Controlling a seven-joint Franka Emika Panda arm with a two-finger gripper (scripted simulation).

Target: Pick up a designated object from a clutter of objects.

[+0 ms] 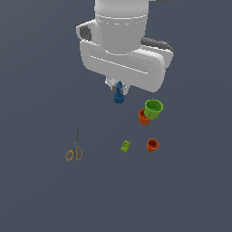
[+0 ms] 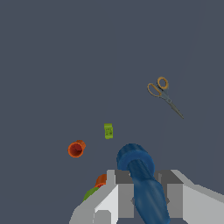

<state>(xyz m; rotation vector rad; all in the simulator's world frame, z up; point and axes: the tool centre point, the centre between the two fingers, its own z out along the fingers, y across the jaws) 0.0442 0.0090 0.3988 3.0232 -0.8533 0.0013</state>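
1. Gripper (image 1: 118, 86) jaws clamped on the blue piece (image 1: 119, 95), which hangs narrow end up, clear of the floor.
2. Green cup (image 1: 154, 108) at its 4 o'clock, touching an orange-red cup (image 1: 143, 118).
3. Scissors (image 1: 74, 152) lie well apart at 7 o'clock; yellow-green block (image 1: 126, 146) at 6.

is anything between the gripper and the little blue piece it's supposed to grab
Nothing visible is. The wrist view shows the blue piece already between the fingers of the gripper, and the exterior view shows it hanging beneath the hand. The green cup, orange cups and scissors lie apart from it.
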